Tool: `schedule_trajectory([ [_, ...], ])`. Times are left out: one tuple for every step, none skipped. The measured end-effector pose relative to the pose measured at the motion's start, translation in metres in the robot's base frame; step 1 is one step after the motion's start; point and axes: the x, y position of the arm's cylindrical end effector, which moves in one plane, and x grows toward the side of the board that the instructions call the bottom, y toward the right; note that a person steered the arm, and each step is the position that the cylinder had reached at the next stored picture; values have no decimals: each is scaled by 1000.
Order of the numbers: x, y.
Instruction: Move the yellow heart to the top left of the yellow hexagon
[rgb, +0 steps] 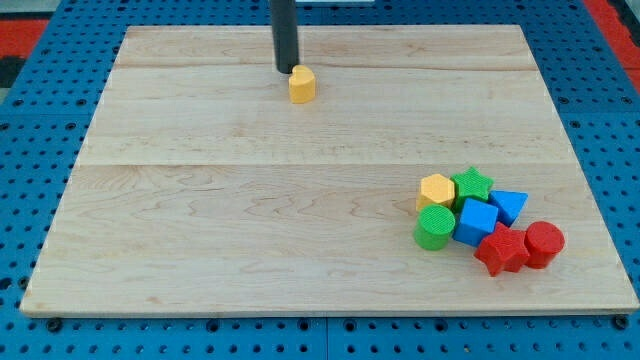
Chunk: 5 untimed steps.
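Note:
The yellow heart (301, 84) lies near the view's top, a little left of centre. My tip (285, 70) stands just to its upper left, touching or almost touching it. The yellow hexagon (436, 190) lies far away at the lower right, at the upper left edge of a tight cluster of blocks.
The cluster holds a green star (472, 184), a blue triangle (510, 205), a blue cube (477, 221), a green cylinder (433, 228), a red star (501, 251) and a red cylinder (544, 244). The wooden board (200, 250) lies on a blue perforated table.

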Motion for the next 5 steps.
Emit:
schedule_trajectory([
  [60,16],
  [60,18],
  [15,0],
  [62,-11],
  [132,9],
])
